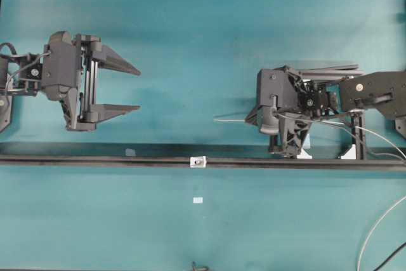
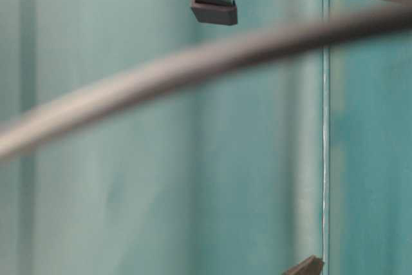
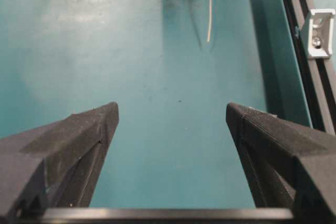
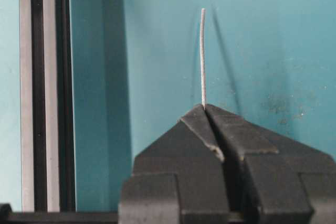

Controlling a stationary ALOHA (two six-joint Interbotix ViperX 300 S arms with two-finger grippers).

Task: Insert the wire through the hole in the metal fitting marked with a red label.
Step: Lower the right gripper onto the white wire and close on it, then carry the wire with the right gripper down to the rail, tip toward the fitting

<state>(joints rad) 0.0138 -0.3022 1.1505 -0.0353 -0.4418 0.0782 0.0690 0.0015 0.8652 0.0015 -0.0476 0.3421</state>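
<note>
Above the teal counter (image 1: 190, 42), right gripper (image 4: 203, 106) pinches the wire (image 4: 202, 56).
Its jaws are closed on the wire, tip pointing left, apart from the fitting (image 1: 198, 162) on the rail (image 1: 95, 158); left gripper (image 1: 136, 87) jaws wide, holding nothing.

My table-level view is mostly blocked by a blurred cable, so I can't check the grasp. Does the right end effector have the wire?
Observer: Yes. The right end effector is shut on the wire, with a short end sticking out past its tips.
Operator: And the left one?
Observer: The left end effector is open and holds nothing.
Operator: Threaded yet?
Observer: No. The wire's tip is off the rail, apart from the fitting.
</note>
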